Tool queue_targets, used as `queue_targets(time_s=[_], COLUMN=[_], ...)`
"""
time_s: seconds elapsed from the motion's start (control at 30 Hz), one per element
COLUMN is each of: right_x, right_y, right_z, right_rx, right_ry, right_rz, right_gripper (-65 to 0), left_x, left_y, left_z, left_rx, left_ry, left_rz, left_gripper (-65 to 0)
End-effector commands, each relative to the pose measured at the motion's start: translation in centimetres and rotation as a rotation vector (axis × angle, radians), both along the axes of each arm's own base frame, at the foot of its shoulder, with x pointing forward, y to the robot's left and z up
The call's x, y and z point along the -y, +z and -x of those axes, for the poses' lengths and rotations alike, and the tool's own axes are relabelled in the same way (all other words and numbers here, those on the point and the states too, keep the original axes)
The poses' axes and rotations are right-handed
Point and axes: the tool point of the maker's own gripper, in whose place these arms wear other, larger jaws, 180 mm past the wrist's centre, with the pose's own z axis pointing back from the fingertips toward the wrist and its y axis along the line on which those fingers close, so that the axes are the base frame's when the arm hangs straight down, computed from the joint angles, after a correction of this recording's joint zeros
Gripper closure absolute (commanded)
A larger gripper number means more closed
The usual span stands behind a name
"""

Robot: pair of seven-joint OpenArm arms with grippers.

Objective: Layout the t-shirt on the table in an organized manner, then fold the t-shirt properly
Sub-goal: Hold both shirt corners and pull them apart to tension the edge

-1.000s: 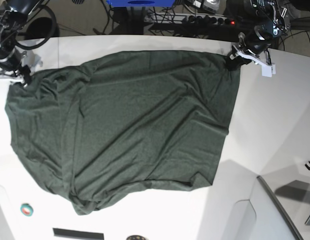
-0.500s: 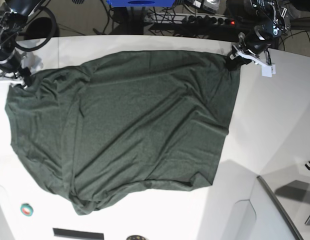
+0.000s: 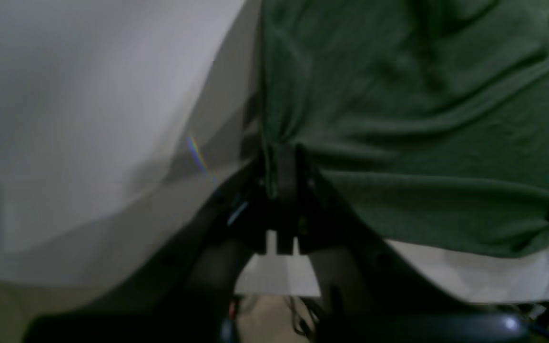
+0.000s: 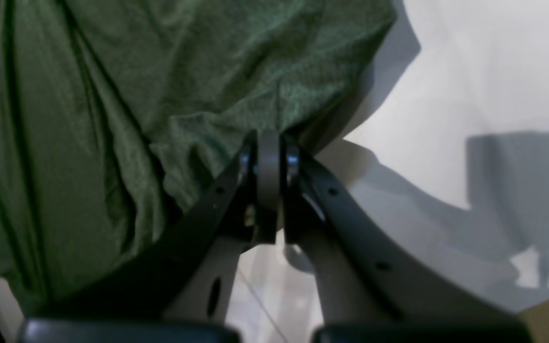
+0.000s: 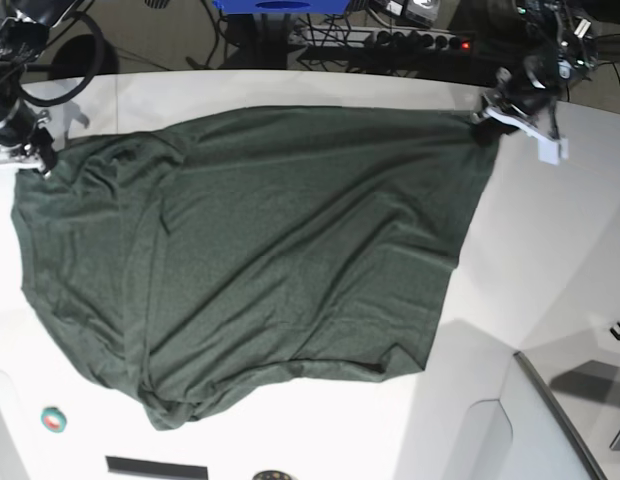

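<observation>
Broadly spread across a glossy white table (image 5: 550, 250) with a curved edge: a dark green t-shirt (image 5: 250, 250), long axis running from 9 o'clock to 3 o'clock in the base view, wider end at 9, one corner stretched toward 1 o'clock. Soft knit, plain, rippled by diagonal creases from 1 o'clock down to 7; lower hem bunched at 7 o'clock. Pinched shut on the 1 o'clock corner: left gripper (image 5: 487, 112), dark jaws pressed together with a gathered fold of cloth between them, seen close in the left wrist view (image 3: 284, 176). Clamped likewise on the 10 o'clock corner: right gripper (image 5: 32, 160), black fingers (image 4: 217, 190) meeting around a grey centre pad, puckered fabric caught at the tips (image 4: 269, 143). Small against the white at 7 o'clock: a round green-and-red object (image 5: 53, 419), identity unclear. Tiny black hook shape (image 5: 618, 331) at 4 o'clock.
</observation>
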Motion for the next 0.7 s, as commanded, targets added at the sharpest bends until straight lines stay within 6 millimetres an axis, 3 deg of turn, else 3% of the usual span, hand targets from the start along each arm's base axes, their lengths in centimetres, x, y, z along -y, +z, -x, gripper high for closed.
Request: queue_targets(time_s=[0.0,0.43,0.67], right_x=[0.8,1.3,1.3], right_y=[1.2,2.6,2.2], right_z=[-0.8,1.5,2.4], right_rx=[0.039,-0.018,-0.042], right_ry=[0.002,-0.020,-0.020], right_rz=[0.025,0.061,0.062], right_gripper=[-0.2,-0.2,-0.2], left_x=[-0.4,0.4,0.1], left_y=[0.9,1.5,1.3], left_z=[-0.5,1.2,2.3], left_rx=[0.033,-0.027,-0.048], left_ry=[-0.003,-0.068,-0.067], left_rz=[-0.014,-0.029,-0.036], left_gripper=[0.0,0.0,0.0])
